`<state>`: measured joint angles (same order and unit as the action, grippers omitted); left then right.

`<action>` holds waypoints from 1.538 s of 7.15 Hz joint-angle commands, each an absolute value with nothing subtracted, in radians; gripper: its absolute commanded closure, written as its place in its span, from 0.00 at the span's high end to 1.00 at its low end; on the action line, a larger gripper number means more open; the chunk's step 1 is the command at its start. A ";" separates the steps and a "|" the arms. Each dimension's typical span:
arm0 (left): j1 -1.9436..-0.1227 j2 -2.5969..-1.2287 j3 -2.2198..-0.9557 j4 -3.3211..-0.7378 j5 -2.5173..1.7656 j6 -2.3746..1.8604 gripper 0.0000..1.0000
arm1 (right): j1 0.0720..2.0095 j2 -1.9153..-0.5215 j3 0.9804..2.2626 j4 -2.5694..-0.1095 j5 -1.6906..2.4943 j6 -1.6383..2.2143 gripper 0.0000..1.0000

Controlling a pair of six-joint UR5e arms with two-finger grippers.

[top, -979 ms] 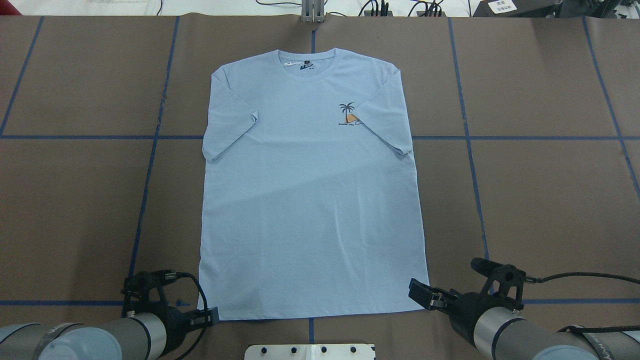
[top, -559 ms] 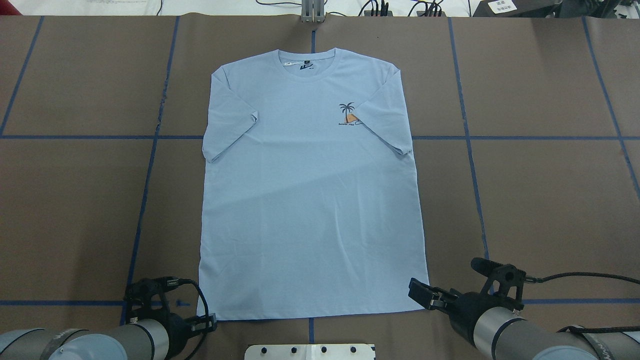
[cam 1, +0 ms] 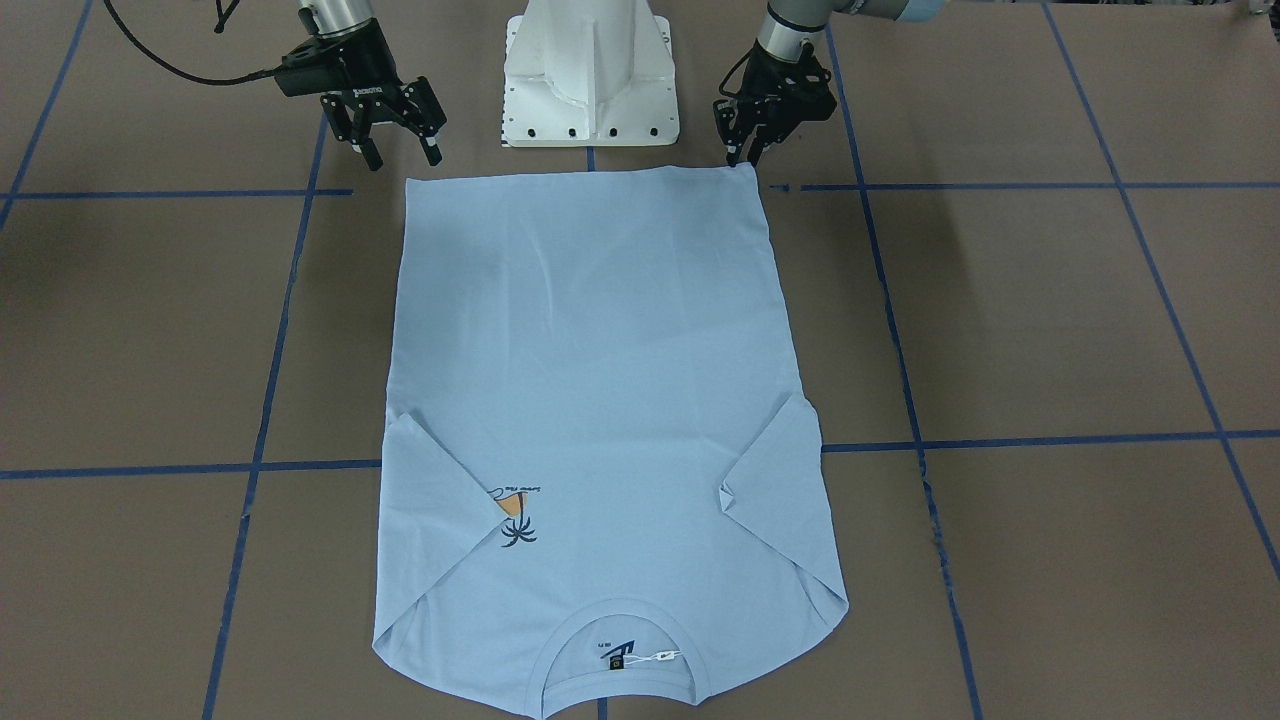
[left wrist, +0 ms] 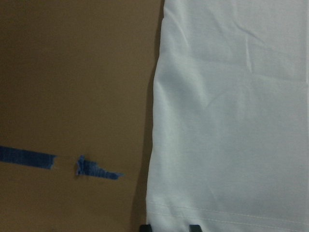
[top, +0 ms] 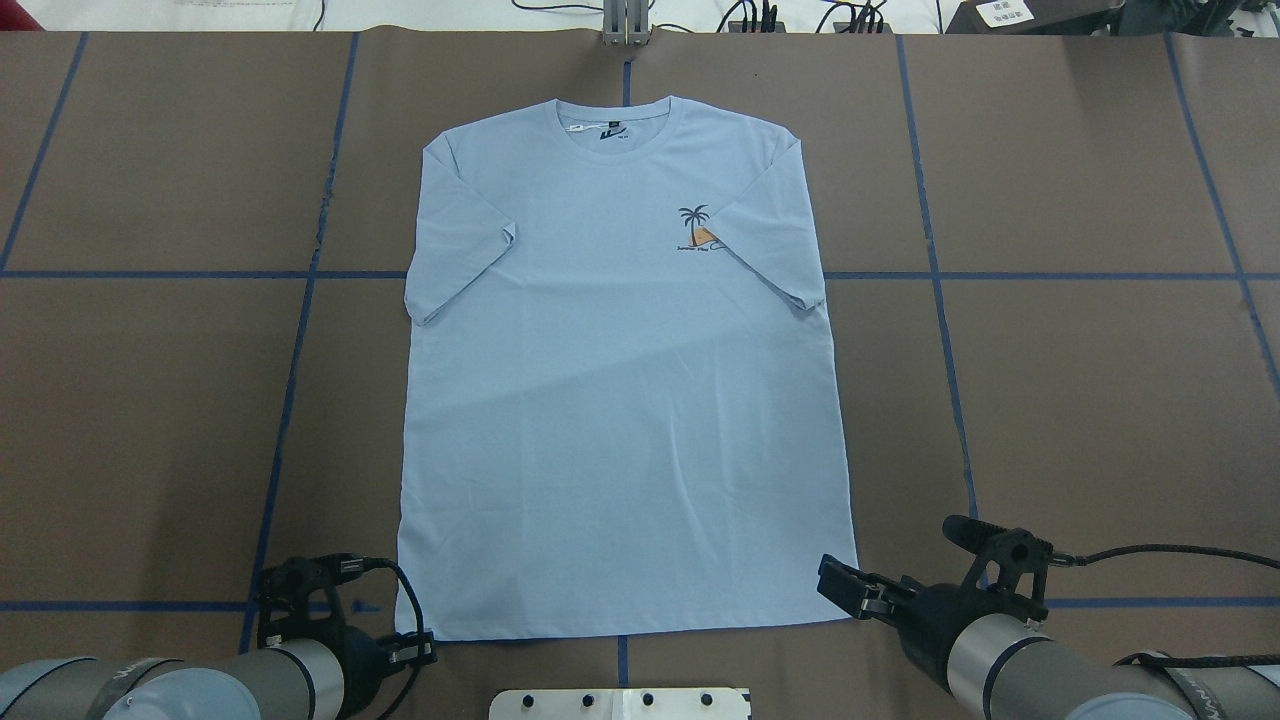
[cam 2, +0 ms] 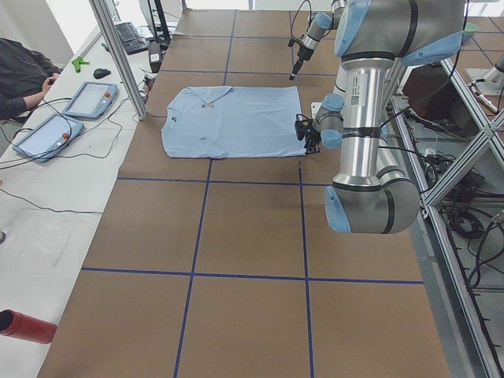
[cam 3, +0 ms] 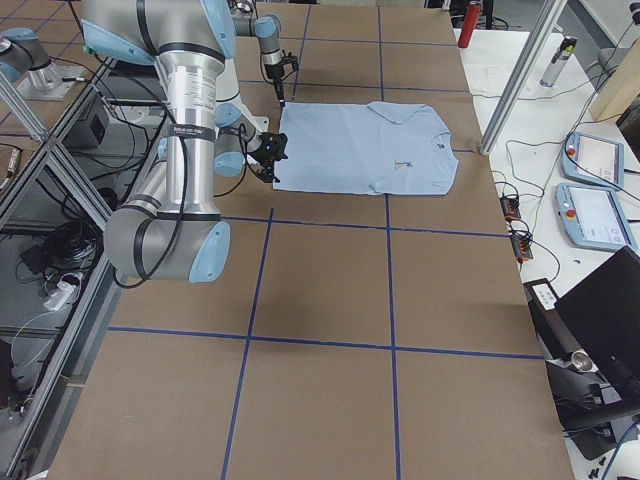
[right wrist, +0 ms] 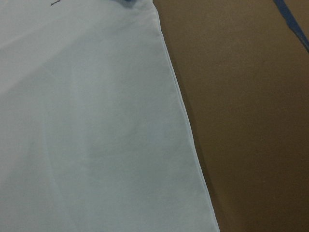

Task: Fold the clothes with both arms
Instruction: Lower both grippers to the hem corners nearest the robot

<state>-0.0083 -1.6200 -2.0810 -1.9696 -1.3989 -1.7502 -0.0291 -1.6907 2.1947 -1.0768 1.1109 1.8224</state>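
Note:
The pale blue T-shirt (top: 620,400) lies flat and face up on the brown table, collar at the far side, both sleeves folded inward (cam 1: 590,380). My left gripper (top: 418,647) is low at the near-left hem corner. It is open, and in the left wrist view its two fingertips (left wrist: 169,227) straddle the hem edge. In the front view it (cam 1: 743,155) stands just behind that corner. Beside the near-right hem corner my right gripper (top: 835,585) is open, fingers spread (cam 1: 402,155), holding nothing. The right wrist view shows only the shirt's side edge (right wrist: 183,121).
The white pedestal base (cam 1: 590,90) stands just behind the hem, between the arms. Blue tape lines (top: 300,330) cross the brown table. A side table with tablets (cam 2: 87,98) and a seated person (cam 2: 24,71) lies beyond the collar end. A metal post (cam 2: 118,55) stands there.
My left gripper has drawn back a little toward the robot and dropped lower at the hem corner. The right gripper and the shirt have not moved.

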 commanded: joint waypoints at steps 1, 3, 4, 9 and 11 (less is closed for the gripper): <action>-0.009 -1.621 -2.076 -1.970 -1.401 -1.750 0.41 | -0.029 -1.690 2.192 -1.077 1.109 1.822 0.98; -0.011 -1.621 -2.075 -1.970 -1.401 -1.750 0.37 | -0.029 -1.690 2.192 -1.077 1.109 1.822 0.98; -0.015 -1.621 -2.075 -1.970 -1.401 -1.750 0.31 | -0.029 -1.690 2.192 -1.077 1.109 1.822 0.98; -0.034 -1.626 -2.085 -1.970 -1.397 -1.750 0.00 | -0.049 -1.677 2.178 -1.127 1.098 1.966 0.80; -0.040 -1.632 -2.086 -1.970 -1.397 -1.750 0.00 | -0.069 -1.625 2.178 -1.317 1.097 2.024 0.80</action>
<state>-0.0353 -1.6284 -2.0853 -1.9696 -1.3975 -1.7503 -0.0566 -1.6547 2.1791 -1.2106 1.0984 1.9782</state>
